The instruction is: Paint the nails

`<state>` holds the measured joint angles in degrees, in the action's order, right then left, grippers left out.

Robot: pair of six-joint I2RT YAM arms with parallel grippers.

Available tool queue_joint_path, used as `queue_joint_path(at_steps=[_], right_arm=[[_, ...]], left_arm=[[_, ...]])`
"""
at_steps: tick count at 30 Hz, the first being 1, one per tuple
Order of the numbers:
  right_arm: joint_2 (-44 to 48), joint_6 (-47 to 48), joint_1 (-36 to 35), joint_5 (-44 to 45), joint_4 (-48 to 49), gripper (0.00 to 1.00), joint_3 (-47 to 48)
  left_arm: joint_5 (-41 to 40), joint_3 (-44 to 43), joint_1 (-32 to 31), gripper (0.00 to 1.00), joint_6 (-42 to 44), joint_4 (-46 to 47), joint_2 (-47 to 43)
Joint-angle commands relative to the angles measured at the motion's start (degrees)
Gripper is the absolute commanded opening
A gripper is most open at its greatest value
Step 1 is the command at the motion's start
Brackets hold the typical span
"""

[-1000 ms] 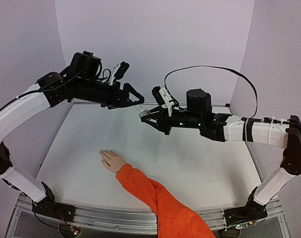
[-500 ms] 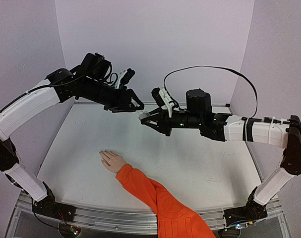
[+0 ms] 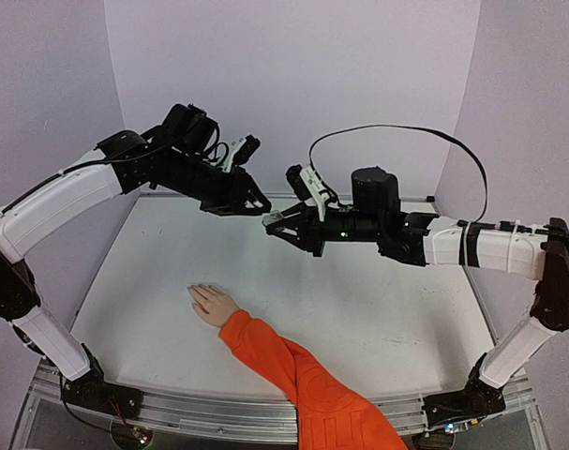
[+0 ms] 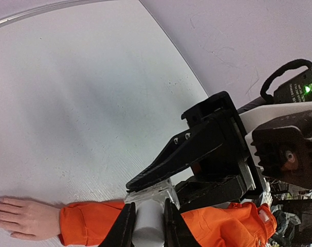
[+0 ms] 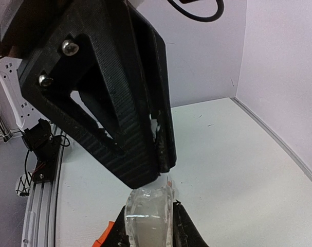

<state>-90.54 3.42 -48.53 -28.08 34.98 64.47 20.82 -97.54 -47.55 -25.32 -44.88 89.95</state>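
Upper centre of the top view, above the tabletop (image 3: 378, 309): left gripper (image 3: 262, 203) pinching white cap (image 4: 148, 226) | right gripper (image 3: 271, 223) clamped on small clear bottle (image 5: 148, 213) | nails (image 3: 193, 292) on pale hand (image 3: 209, 304) with orange sleeve (image 3: 293, 375), lower left, flat on tabletop, well apart from both grippers

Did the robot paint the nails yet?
Not yet. Done: the right gripper holds the little bottle up in the air. Happening now: the left gripper pinches its white cap. Left to do: get the cap off and brush the nails on the hand; no paint shows there.
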Motion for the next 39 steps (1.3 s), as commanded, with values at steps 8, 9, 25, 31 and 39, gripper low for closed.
queue_joint_path(at_steps=[8,9,25,31,39], right_arm=[[1.1,1.7,-0.1,-1.4,2.8,0.00,1.4],[1.0,1.8,-0.1,-1.1,2.9,0.00,1.3],[1.9,2.2,-0.1,-0.3,4.9,0.00,-0.6],[2.0,2.2,-0.1,-0.1,5.2,0.00,-0.7],[3.2,1.5,-0.1,1.0,7.2,0.00,-2.4]], left_arm=[[-3.1,-4.2,0.4,0.05,1.1,-0.5,-0.9],[-3.3,-4.2,0.3,0.03,1.0,-0.5,-1.0],[-6.0,-2.8,1.0,0.00,0.5,-0.6,-4.0],[-6.2,-2.6,1.4,0.00,0.8,-0.8,-5.0],[-5.7,-1.3,2.1,0.00,0.6,-0.8,-6.2]])
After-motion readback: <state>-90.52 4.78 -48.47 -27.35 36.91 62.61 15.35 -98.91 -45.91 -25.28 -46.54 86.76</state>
